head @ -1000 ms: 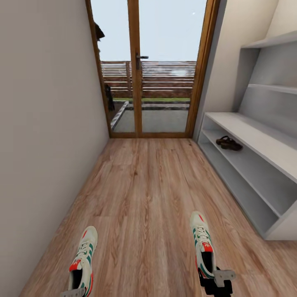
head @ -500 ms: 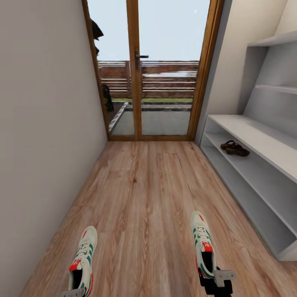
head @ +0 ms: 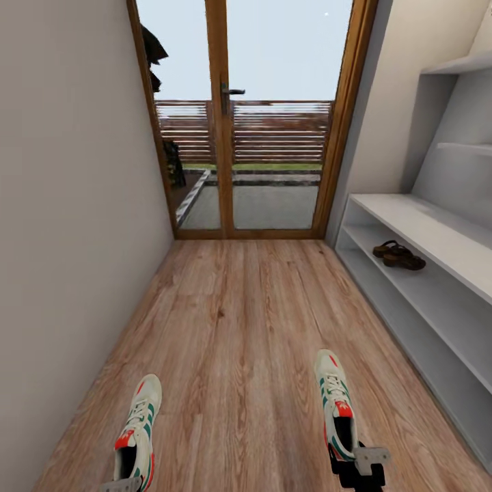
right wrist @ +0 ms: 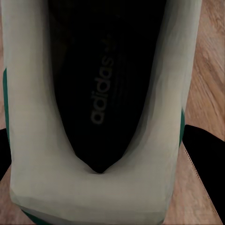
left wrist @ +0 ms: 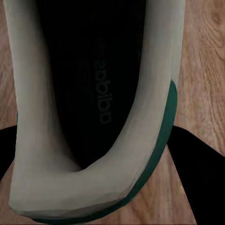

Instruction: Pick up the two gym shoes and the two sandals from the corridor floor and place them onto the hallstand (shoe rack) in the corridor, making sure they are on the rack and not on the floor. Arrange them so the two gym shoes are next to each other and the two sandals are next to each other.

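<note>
One gym shoe (head: 137, 429) hangs at the lower left of the head view, toe pointing toward the glass door (head: 249, 123), its heel held by the left tool (head: 121, 486), whose grey tip shows at the frame's bottom edge. The left wrist view looks straight into that shoe's dark inside (left wrist: 89, 79), the pale heel collar wrapping round it and black tool fingers (left wrist: 197, 178) flanking the heel on both sides, so the left tool is clamped on the heel. The other gym shoe (head: 335, 403) sits lower right in the head view, also toe forward, with the right tool (head: 359, 468) closed on its heel; the right wrist view shows its dark insole (right wrist: 101, 84) and black fingers (right wrist: 206, 173) on either side of the heel.

The two shoes are well apart, with a broad strip of the corridor floor (head: 239, 328) between them and running forward to the door's sill. The left shoe is near the plain wall (head: 68, 205) that bounds the corridor on that side.

Along the right edge stands the hallstand (head: 424, 232), its white top and two open shelves reaching from beside the door toward the camera. The two sandals (head: 398, 255) lie side by side, touching or nearly so, on the upper open shelf near its far end; the shelf in front of them is bare.
</note>
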Available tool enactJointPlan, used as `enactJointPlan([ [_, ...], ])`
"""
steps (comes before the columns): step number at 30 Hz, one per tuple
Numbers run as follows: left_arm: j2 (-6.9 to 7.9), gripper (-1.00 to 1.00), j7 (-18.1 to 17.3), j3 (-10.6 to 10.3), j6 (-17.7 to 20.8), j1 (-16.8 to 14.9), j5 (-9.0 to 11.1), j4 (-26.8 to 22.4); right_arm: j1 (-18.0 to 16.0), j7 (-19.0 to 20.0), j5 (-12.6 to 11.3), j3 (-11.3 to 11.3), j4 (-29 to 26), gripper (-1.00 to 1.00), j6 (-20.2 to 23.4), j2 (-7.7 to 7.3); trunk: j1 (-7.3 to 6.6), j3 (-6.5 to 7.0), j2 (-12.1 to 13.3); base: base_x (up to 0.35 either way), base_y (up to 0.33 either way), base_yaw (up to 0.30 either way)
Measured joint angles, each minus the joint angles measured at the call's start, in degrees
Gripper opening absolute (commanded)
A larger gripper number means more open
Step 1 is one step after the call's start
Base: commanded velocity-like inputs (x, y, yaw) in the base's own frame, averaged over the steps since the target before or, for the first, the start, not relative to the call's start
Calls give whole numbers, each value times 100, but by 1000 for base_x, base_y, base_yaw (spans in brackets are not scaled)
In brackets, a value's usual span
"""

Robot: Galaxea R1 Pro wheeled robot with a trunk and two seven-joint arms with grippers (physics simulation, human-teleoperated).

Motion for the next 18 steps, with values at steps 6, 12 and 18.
enactJointPlan([
  [6, 1, -100, 0, -1, 2, 1, -1, 1, 1, -2, -11, -5, -1, -100, 0, 6, 0, 0, 0, 338, 0, -211],
  [12, -2, -100, 0, -1, 0, 1, -1, 1, 1, -9, -15, -7, -1, -100, 0, 7, 0, 0, 0, 338, 35, -258],
  [18, 1, -100, 4, 0, 3, 5, -1, 0, 1, -11, -16, -8, 0, -100, 0, 7, 0, 0, 0, 328, 118, -263],
])
